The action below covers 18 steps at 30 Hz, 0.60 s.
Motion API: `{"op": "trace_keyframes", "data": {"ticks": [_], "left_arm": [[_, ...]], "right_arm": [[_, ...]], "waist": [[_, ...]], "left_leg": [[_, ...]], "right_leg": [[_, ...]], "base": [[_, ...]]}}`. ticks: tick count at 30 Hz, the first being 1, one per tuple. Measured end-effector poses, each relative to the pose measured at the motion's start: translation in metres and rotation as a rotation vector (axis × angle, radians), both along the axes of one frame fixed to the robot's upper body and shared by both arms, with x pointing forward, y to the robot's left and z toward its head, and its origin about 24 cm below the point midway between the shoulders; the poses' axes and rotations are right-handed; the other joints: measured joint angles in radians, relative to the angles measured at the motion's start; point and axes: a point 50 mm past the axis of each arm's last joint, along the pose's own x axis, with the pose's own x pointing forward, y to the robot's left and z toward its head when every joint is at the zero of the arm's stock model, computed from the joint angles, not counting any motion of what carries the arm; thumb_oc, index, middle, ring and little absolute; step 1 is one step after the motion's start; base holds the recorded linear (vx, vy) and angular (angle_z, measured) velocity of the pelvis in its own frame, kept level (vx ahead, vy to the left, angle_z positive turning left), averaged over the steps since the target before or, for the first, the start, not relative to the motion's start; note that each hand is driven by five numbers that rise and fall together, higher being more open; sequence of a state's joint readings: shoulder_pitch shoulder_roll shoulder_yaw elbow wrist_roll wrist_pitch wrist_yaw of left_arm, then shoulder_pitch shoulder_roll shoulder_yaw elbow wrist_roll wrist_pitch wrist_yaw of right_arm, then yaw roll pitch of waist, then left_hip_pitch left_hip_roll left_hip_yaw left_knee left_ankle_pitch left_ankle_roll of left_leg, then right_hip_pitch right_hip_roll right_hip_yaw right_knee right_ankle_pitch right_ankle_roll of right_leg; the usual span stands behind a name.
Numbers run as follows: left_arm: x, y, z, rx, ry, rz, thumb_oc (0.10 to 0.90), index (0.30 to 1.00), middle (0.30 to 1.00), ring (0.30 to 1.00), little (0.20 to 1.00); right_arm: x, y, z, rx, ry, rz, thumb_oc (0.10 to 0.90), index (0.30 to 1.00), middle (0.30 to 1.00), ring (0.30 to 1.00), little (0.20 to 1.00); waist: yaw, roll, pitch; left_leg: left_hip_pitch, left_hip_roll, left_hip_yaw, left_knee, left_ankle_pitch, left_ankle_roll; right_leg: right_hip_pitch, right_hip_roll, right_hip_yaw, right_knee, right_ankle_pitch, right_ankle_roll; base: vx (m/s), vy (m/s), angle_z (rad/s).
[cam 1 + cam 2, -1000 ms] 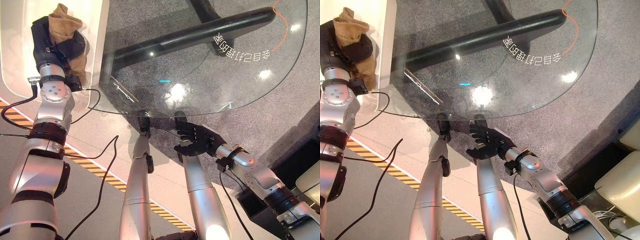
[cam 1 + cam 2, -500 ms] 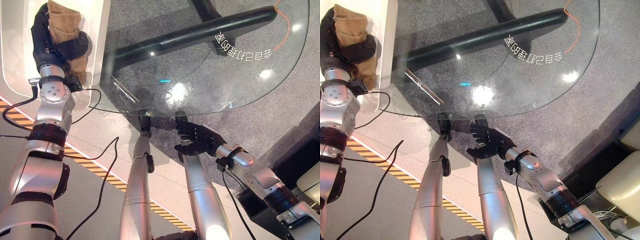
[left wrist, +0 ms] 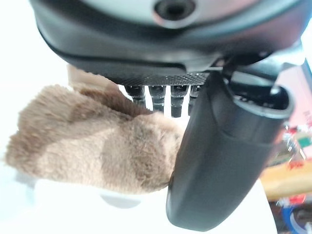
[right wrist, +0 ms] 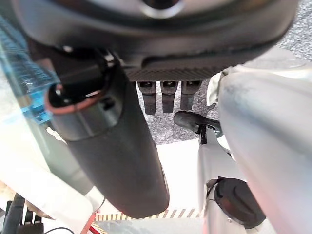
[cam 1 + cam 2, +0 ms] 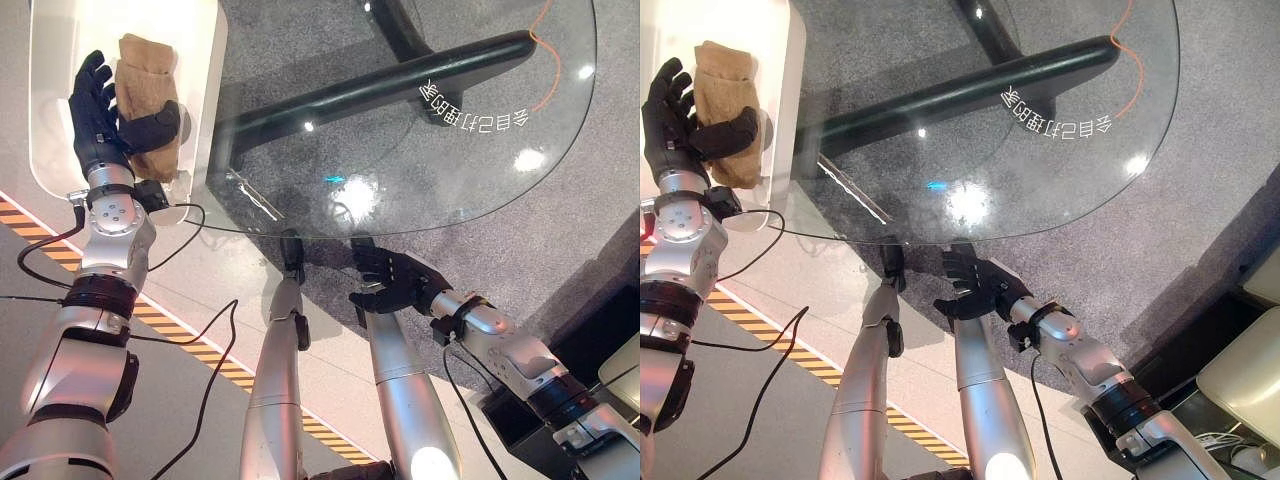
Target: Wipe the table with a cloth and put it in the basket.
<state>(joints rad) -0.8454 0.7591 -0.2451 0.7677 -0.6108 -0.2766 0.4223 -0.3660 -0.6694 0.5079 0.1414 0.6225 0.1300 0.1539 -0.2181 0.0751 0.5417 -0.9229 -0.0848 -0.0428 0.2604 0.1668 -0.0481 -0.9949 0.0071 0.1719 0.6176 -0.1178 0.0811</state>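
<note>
Drop-off step: left hand (image 5: 100,110) fingers released, thumb against brown cloth (image 5: 148,105) inside white basket (image 5: 205,60). Next: withdraw. Right hand (image 5: 395,282) relaxed, idle above glass table (image 5: 480,170) height near edge.

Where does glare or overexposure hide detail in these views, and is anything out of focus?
Left eye view: bright ceiling-light reflections on the glass table, and the white basket is washed out. Left wrist view: the background behind the brown cloth is blown to white, and the left robot hand is soft from closeness. Right wrist view: the right robot hand looms close and blurred.
</note>
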Motion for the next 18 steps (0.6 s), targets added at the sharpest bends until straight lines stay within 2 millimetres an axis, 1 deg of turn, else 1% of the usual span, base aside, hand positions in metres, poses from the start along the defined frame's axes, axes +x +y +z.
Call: {"op": "trace_keyframes", "data": {"ticks": [1, 5, 8, 11, 15, 18], "left_arm": [[-0.002, 0.002, -0.003, -0.007, -0.006, 0.012, 0.800, 0.900, 0.900, 0.900, 0.900], [-0.011, 0.008, -0.003, -0.035, -0.064, 0.057, 0.800, 0.900, 0.900, 0.900, 0.900], [-0.019, 0.010, 0.001, -0.037, -0.126, 0.090, 0.800, 0.900, 0.900, 0.900, 0.900], [-0.026, 0.011, 0.012, -0.014, -0.200, 0.147, 0.800, 0.900, 0.900, 0.900, 0.900], [-0.031, 0.001, 0.029, 0.051, -0.290, 0.138, 0.800, 0.900, 0.900, 0.900, 0.900], [-0.033, -0.004, 0.032, 0.090, -0.319, 0.109, 0.800, 0.900, 0.900, 0.900, 0.900]], "right_arm": [[-0.001, 0.000, -0.002, -0.002, 0.004, 0.000, 0.800, 0.900, 0.900, 0.900, 0.900], [-0.007, -0.003, -0.009, -0.004, 0.019, -0.009, 0.800, 0.900, 0.900, 0.900, 0.900], [-0.014, -0.008, -0.017, -0.003, 0.045, -0.026, 0.800, 0.900, 0.900, 0.900, 0.900], [-0.021, -0.010, -0.025, -0.011, 0.061, -0.034, 0.800, 0.900, 0.900, 0.900, 0.900], [-0.027, -0.011, -0.031, 0.006, 0.076, -0.045, 0.800, 0.900, 0.900, 0.900, 0.900], [-0.027, -0.011, -0.033, 0.024, 0.080, -0.058, 0.800, 0.900, 0.900, 0.900, 0.900]], "waist": [[0.002, 0.000, 0.000], [0.016, 0.001, 0.000], [0.025, 0.000, 0.000], [0.029, 0.000, 0.000], [0.029, 0.000, 0.001], [0.031, 0.000, 0.002]], "left_leg": [[0.012, 0.001, -0.001, -0.003, 0.000, 0.000], [0.055, 0.002, -0.003, -0.020, 0.001, -0.002], [0.092, 0.002, -0.004, -0.034, 0.002, -0.003], [0.134, 0.002, -0.010, -0.052, 0.003, -0.004], [0.183, 0.006, -0.027, -0.064, 0.005, -0.005], [0.213, 0.007, -0.030, -0.069, 0.004, -0.004]], "right_leg": [[0.013, 0.001, -0.001, -0.008, -0.001, -0.001], [0.053, 0.002, -0.001, -0.015, -0.001, -0.004], [0.087, 0.002, -0.002, -0.028, -0.002, -0.006], [0.126, 0.001, -0.006, -0.036, -0.007, -0.009], [0.184, 0.000, -0.024, -0.053, -0.005, -0.012], [0.217, 0.001, -0.026, -0.062, -0.006, -0.013]], "base": [[-0.03, -0.025, 0.00], [-0.04, -0.018, 0.00], [-0.03, -0.019, 0.01], [-0.05, -0.039, 0.03], [-0.07, -0.079, 0.07], [-0.06, -0.076, 0.01]]}}
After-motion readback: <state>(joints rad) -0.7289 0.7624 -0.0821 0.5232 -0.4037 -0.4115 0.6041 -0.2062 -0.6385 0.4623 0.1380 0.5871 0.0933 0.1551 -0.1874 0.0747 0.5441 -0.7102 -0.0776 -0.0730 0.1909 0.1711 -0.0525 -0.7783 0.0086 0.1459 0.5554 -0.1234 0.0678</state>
